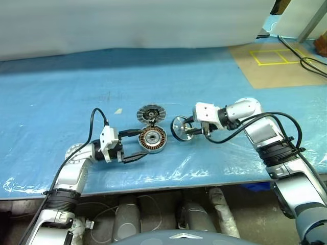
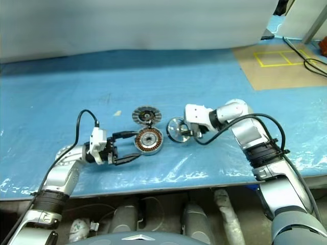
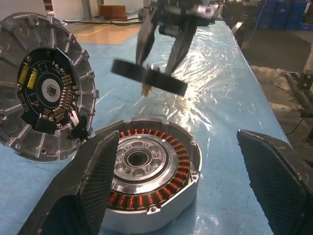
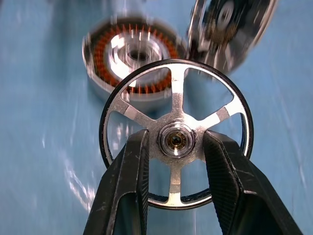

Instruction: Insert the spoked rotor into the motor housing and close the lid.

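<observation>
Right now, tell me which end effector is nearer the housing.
Left. The left end effector straddles the housing; the right end effector holds the rotor off to its side.

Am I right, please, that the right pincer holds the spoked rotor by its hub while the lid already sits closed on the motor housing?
Not quite. The right pincer does hold the spoked rotor by its hub, but the lid leans beside the open motor housing, as the left wrist view shows.

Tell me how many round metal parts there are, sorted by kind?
Spoked rotor, held in the right gripper: 1
Motor housing with copper coils: 1
Lid, ribbed: 1
Total: 3
</observation>
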Action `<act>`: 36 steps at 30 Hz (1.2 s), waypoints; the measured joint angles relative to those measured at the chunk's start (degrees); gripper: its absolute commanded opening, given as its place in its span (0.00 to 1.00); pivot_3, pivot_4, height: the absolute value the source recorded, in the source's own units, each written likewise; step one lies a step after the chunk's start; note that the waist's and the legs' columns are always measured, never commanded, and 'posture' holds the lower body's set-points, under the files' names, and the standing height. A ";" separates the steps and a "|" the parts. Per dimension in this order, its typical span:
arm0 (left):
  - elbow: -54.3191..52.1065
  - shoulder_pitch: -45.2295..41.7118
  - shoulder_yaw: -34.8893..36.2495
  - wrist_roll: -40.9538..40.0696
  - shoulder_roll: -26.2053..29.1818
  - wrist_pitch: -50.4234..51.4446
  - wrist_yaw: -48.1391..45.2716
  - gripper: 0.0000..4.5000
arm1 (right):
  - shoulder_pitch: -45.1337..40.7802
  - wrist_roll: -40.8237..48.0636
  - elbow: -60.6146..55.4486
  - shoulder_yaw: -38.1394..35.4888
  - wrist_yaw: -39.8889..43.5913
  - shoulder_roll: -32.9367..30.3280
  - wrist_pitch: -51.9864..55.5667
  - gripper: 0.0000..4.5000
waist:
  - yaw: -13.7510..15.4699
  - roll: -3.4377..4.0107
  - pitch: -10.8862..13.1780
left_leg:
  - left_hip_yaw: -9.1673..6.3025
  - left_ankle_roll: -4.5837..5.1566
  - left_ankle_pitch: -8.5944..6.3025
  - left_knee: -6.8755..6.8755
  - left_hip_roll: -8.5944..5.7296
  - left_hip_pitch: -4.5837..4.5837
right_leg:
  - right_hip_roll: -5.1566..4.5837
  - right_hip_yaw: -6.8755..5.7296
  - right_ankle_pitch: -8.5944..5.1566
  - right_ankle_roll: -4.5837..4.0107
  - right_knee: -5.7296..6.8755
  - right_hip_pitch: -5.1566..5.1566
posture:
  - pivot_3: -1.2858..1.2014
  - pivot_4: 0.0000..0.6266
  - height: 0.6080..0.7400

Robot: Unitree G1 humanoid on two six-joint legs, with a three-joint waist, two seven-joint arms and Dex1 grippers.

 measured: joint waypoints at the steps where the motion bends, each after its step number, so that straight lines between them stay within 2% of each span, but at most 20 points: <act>1: -0.01 0.28 0.00 0.00 0.05 0.00 0.00 0.91 | -0.37 1.51 -2.17 -0.16 0.23 0.11 2.31 0.36 | 0.08 0.00 0.00 | 0.00 0.00 0.00 -0.02 0.00 0.00 | 0.00 -0.02 0.00 0.00 0.00 0.01 | 0.52 0.24 1.00; 13: -0.02 0.51 0.15 -0.08 1.06 0.02 0.78 0.91 | -0.48 9.06 -8.69 0.18 -0.50 3.07 13.48 0.36 | 0.31 0.00 0.00 | 0.00 -0.03 0.00 -0.05 -0.02 0.00 | -0.03 -0.02 0.00 0.00 0.00 -0.01 | 0.52 0.24 1.00; 20: -0.41 1.06 0.16 -0.11 1.17 0.06 1.53 0.91 | 3.49 10.74 -8.64 0.17 -5.67 7.42 16.70 0.36 | 0.38 0.00 0.00 | 0.00 -0.05 0.01 -0.07 -0.04 -0.04 | -0.03 -0.02 0.00 0.00 -0.01 -0.05 | 0.52 0.24 1.00; 36: -2.51 0.50 0.15 -0.29 2.40 2.22 2.01 0.91 | 4.65 9.14 -4.52 2.51 -11.06 10.43 14.74 0.36 | 0.30 0.00 0.00 | 0.00 -0.28 0.14 -0.10 -0.06 -0.04 | -0.03 -0.01 0.00 0.01 -0.01 -0.06 | 0.52 0.24 1.00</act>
